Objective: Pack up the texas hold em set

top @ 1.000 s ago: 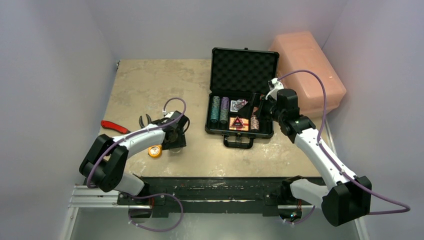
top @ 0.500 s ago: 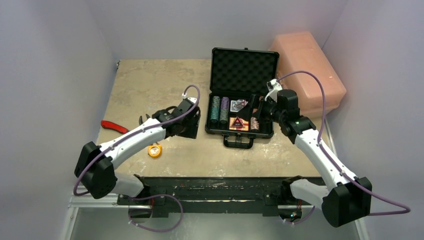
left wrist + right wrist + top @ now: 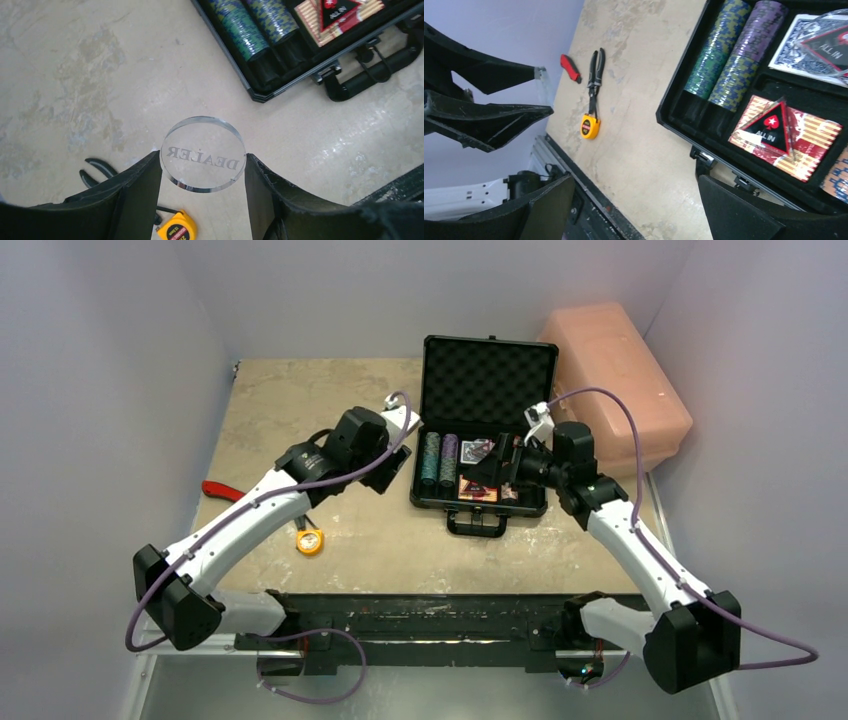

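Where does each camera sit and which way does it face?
Top external: above and behind the bases, looking down at the table; left arm, right arm show.
Left wrist: looks down past the left hand, holding the dealer disc, toward the briefcase corner.
Right wrist: over the briefcase, facing left; open right hand shows.
Shared: tape measure.

The clear round acrylic disc [image 3: 203,153] reads "DEALER" — mirrored. "ALL IN" stands on the near black-and-red triangular plaque [image 3: 770,131] atop the red-striped card deck [image 3: 816,152] — likewise the far triangular plaque [image 3: 830,47] atop the blue-backed card deck [image 3: 791,47].
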